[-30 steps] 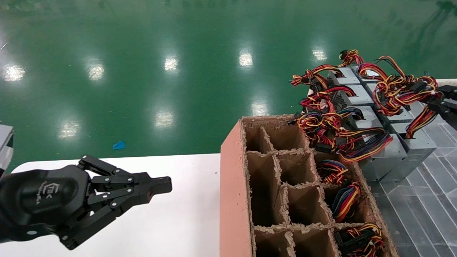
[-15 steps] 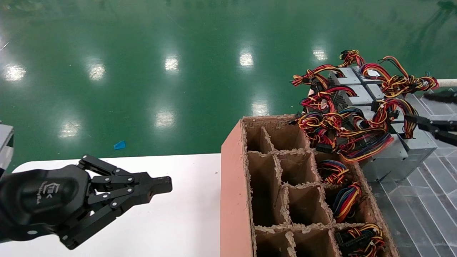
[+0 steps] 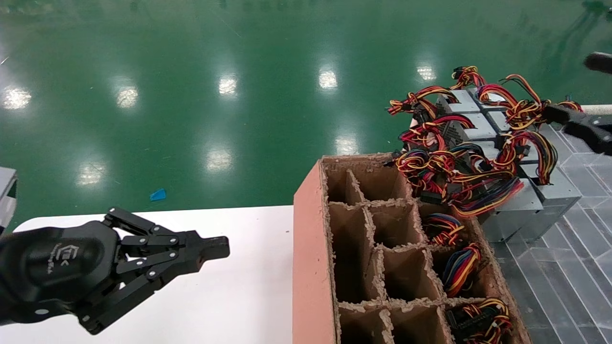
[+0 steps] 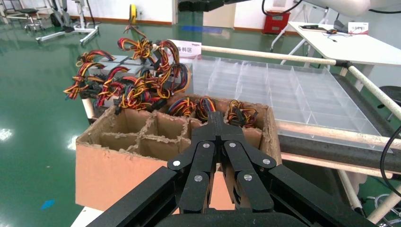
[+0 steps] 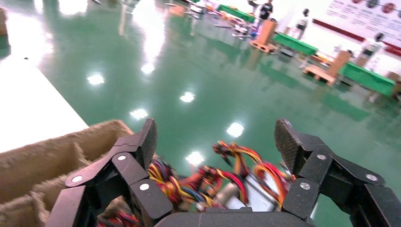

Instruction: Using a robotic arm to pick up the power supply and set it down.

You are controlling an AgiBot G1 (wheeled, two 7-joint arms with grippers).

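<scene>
Several grey power supplies stand packed together at the right, just behind the brown cardboard divided box. Red, yellow, black and blue wires lie tangled over them. My right gripper hangs open above the far right side of the pile, holding nothing. In the right wrist view its fingers spread wide over the wires and a power supply. My left gripper is parked shut over the white table, pointing at the box; its closed tip holds nothing.
The box's right-hand compartments hold wire bundles; its other cells look empty. A clear divided tray lies under and right of the pile, also seen as the tray. The white table spreads left of the box, with green floor beyond.
My right gripper has risen out of the wire bundle on the pile's right side and now spreads wider above it. The wires have settled lower. The left arm has not moved.
</scene>
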